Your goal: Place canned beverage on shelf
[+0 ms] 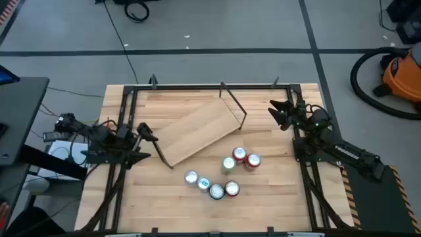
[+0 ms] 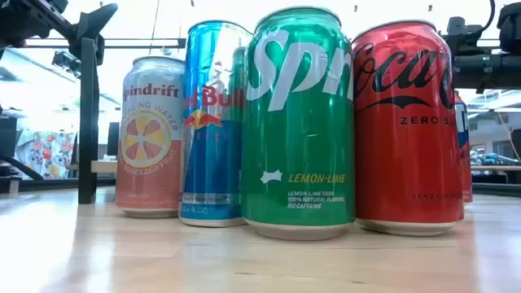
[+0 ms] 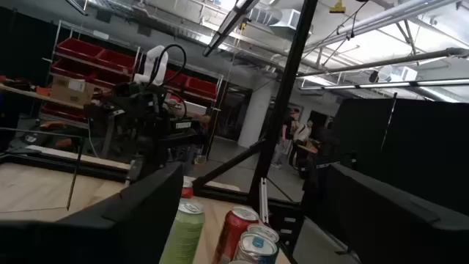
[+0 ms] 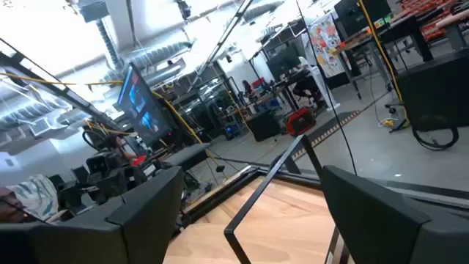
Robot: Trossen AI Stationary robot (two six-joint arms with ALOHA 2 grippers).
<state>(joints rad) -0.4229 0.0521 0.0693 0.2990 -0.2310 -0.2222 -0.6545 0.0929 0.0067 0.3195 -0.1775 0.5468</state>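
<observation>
Several beverage cans [image 1: 223,174] stand upright in a loose cluster on the tabletop, near its middle front. The low view shows a Spindrift can [image 2: 149,134], a Red Bull can [image 2: 213,122], a green Sprite can [image 2: 299,122] and a red Coca-Cola can [image 2: 407,126]. The shelf [image 1: 197,131] stands slantwise on the table behind them, with a black rod bracket [image 1: 235,105] at its far right end. My left gripper [image 1: 146,131] hovers open at the shelf's left end. My right gripper [image 1: 279,113] hovers open to the right of the shelf. Neither holds anything.
A black metal frame [image 1: 210,86] runs round the tabletop, with rails down both sides. One upright black post [image 2: 88,114] stands left of the cans in the low view. An orange vacuum [image 1: 401,76] sits on the floor beyond the table's right edge.
</observation>
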